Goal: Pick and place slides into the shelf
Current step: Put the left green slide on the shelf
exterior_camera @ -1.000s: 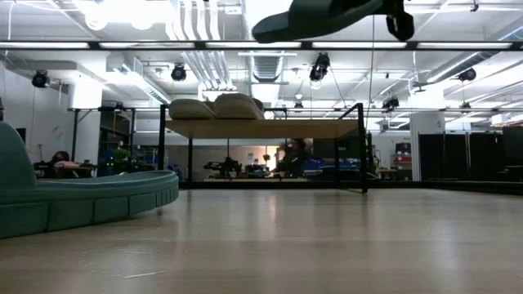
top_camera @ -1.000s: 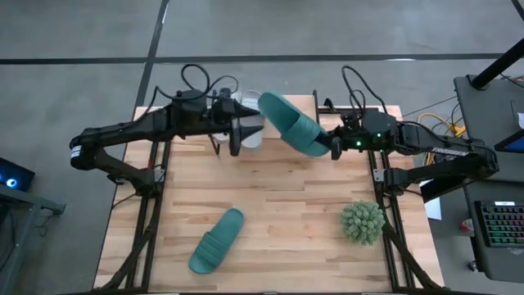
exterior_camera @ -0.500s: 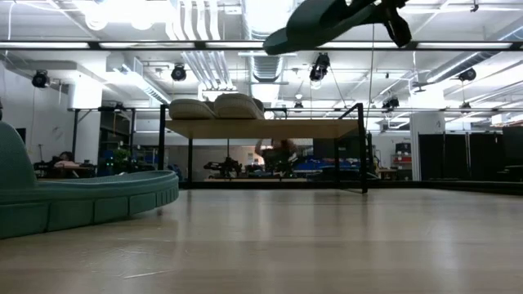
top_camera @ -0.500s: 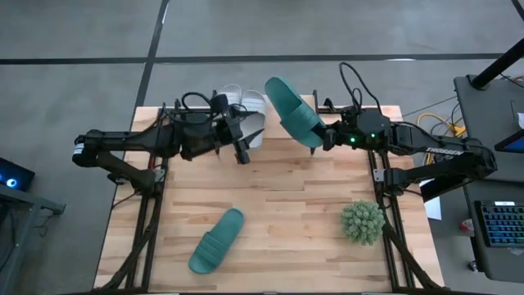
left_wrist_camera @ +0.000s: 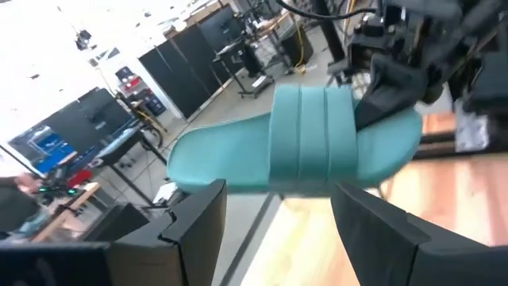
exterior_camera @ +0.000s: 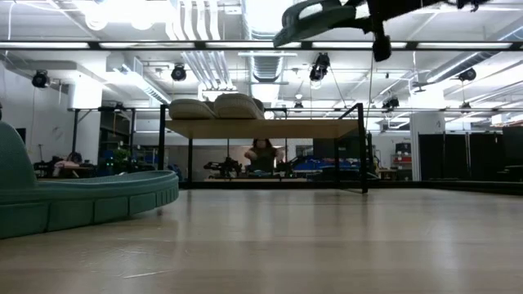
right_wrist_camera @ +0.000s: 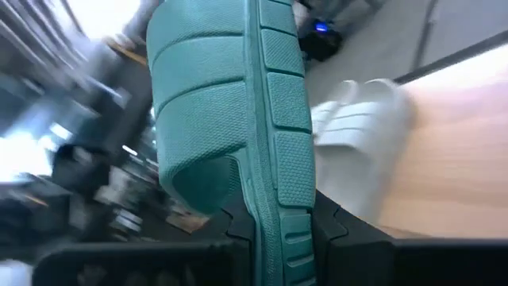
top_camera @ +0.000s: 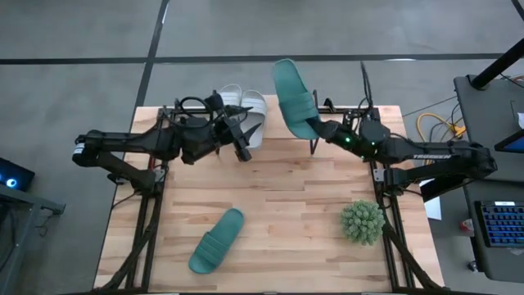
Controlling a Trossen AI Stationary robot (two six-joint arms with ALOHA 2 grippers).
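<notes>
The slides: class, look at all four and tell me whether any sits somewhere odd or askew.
One teal slide hangs tilted in the air, pinched by the right gripper beside the shelf. The other teal slide lies alone and slanted near the table's front. The two pale slides sit together on the shelf.

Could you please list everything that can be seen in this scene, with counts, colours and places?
Held teal slide: one, teal green, raised above the shelf's right part at the table's far edge, gripped at its edge.
Lying teal slide: one, teal green, on the table near its front, left of the middle.
White slides: two, pale grey-white, side by side on the shelf's left part.
Shelf: one, light wood top on black legs, at the table's far edge.
Plant ball: one, spiky green, on the table's right side.
Table: one, light wood.
Person: one, in the room beyond the shelf.
Left gripper: open, empty, beside the white slides.
Right gripper: shut on the held teal slide.
</notes>
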